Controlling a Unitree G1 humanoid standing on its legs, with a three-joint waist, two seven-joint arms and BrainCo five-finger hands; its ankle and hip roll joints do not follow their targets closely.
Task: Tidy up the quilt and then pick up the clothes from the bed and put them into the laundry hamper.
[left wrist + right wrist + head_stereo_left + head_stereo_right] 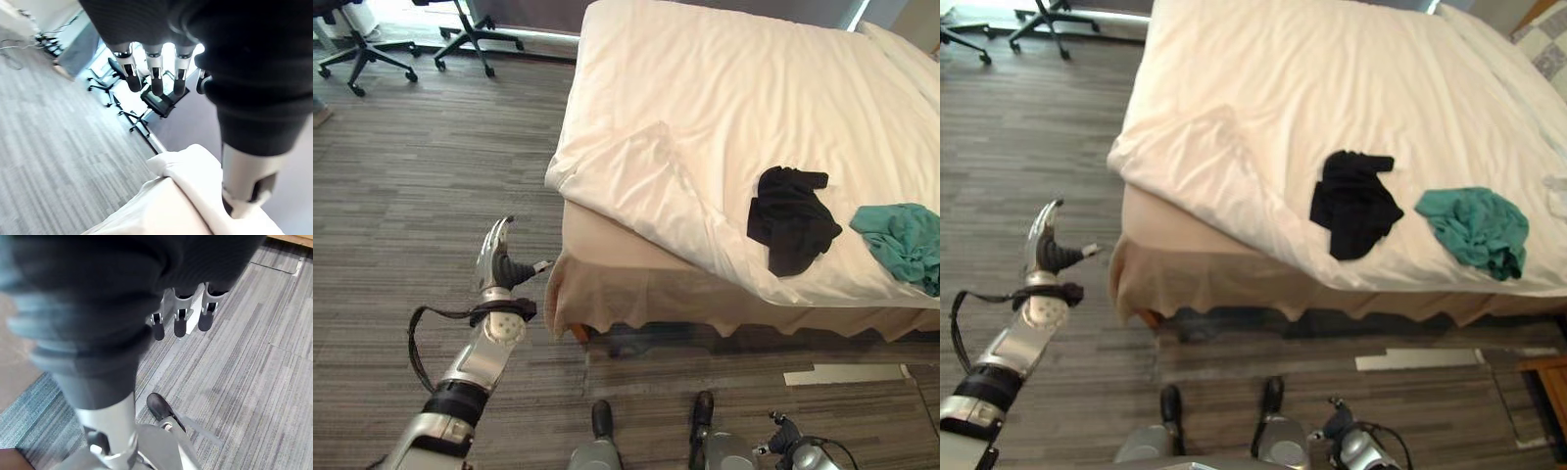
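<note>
The white quilt (724,108) covers the bed, and its near left corner (628,176) lies folded back and rumpled over the mattress edge. A black garment (791,217) lies crumpled on the quilt near the bed's front edge. To its right is a teal garment (906,240). My left hand (495,257) is raised over the floor, left of the bed's near corner, open, with straight fingers (155,78) and nothing in it. My right hand (179,325) hangs low over the carpet by my side, fingers straight and empty.
A tan bed skirt (636,294) hangs below the mattress. Two office chairs (362,49) (475,29) stand at the far left on the striped carpet. A pale strip (842,374) lies on the floor before the bed. Wooden furniture (1549,392) shows at the lower right.
</note>
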